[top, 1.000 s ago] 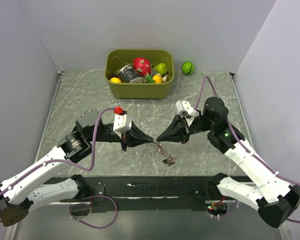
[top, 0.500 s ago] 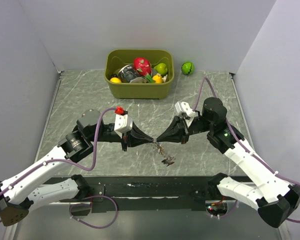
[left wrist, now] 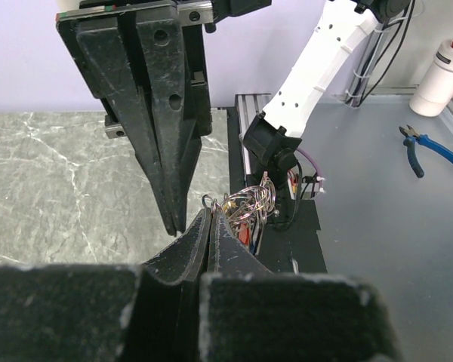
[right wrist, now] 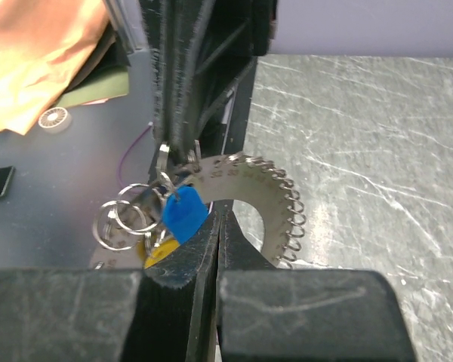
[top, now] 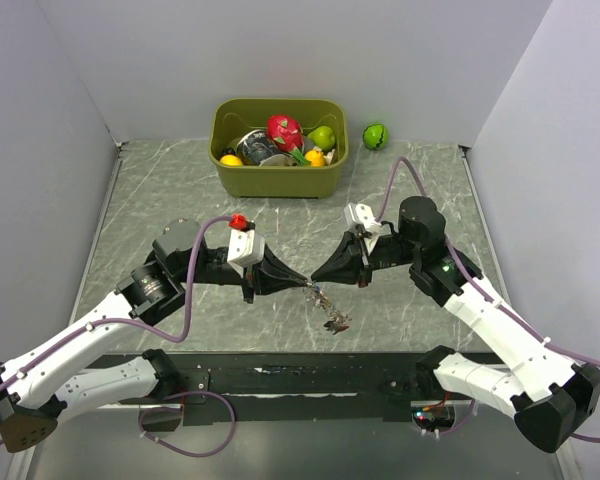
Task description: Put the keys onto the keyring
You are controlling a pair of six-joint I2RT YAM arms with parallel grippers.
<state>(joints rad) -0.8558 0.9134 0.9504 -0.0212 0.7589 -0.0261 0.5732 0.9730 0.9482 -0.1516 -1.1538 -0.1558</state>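
My left gripper (top: 302,279) is shut on the top of the keyring (right wrist: 275,197), a grey ring with a beaded rim, and holds it above the table. A blue key (right wrist: 185,213), a yellow key (right wrist: 160,253) and small wire rings (right wrist: 124,222) hang on it. In the top view the bunch (top: 332,315) dangles below the two tips. My right gripper (top: 315,277) is shut, tip to tip with the left one. Its tips (right wrist: 220,215) stand just in front of the ring's hole beside the blue key. In the left wrist view the bunch (left wrist: 249,207) hangs beyond my left gripper (left wrist: 209,216).
An olive bin (top: 278,180) with toy fruits and other items stands at the back centre. A green ball (top: 376,135) lies to its right. Grey walls close in the marble table (top: 150,200) on three sides. A black rail (top: 300,372) runs along the near edge.
My right arm has drawn slightly left and back, its tip staying beside the left tip. The hanging bunch has shifted a little. The left arm has held still.
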